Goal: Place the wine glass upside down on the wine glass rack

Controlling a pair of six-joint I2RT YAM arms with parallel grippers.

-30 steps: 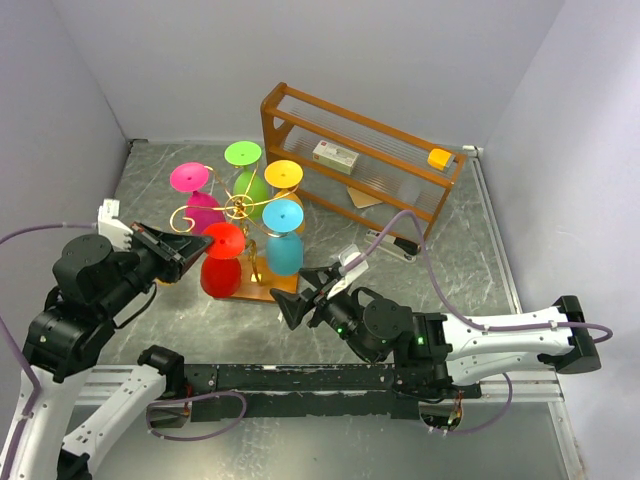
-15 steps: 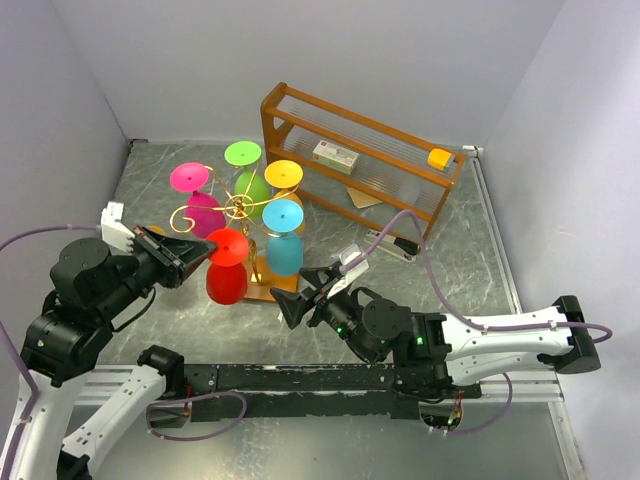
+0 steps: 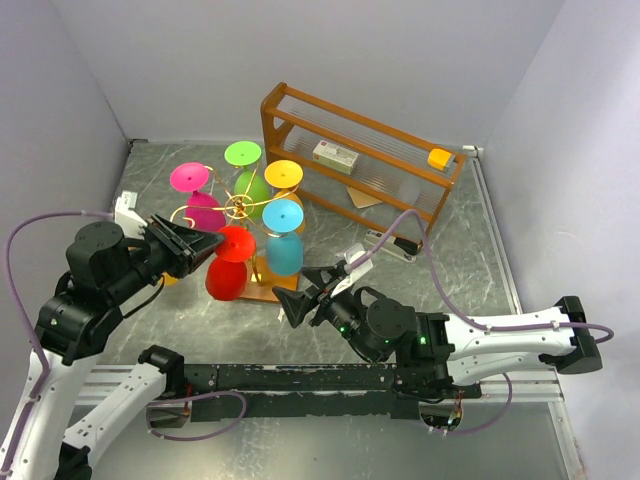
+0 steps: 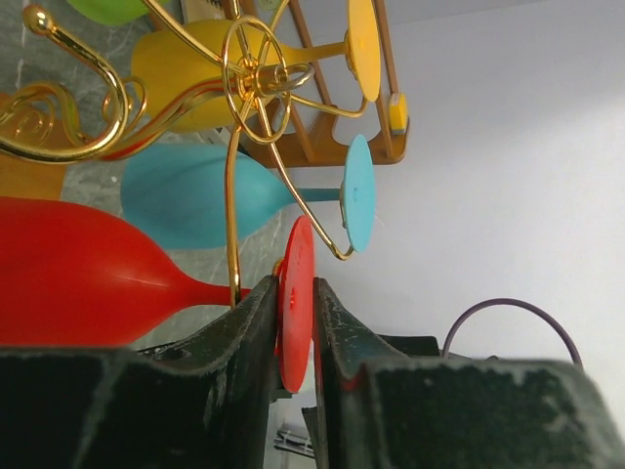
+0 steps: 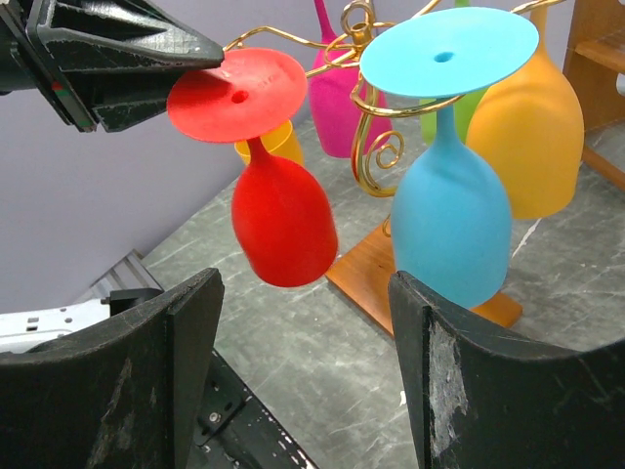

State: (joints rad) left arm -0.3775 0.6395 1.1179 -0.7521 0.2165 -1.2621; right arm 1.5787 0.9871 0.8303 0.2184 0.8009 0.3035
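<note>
The wine glass rack (image 3: 240,207) carries four other glasses (image 3: 284,250) bowl-down. The red wine glass (image 3: 225,275) hangs tilted at its near-left arm, stem just beside the gold wire. My left gripper (image 3: 213,242) is closed narrowly on that glass's foot (image 4: 296,293), one finger against each face, while my right gripper (image 3: 288,308) stands wide apart near the rack's wooden base, holding nothing.
</note>
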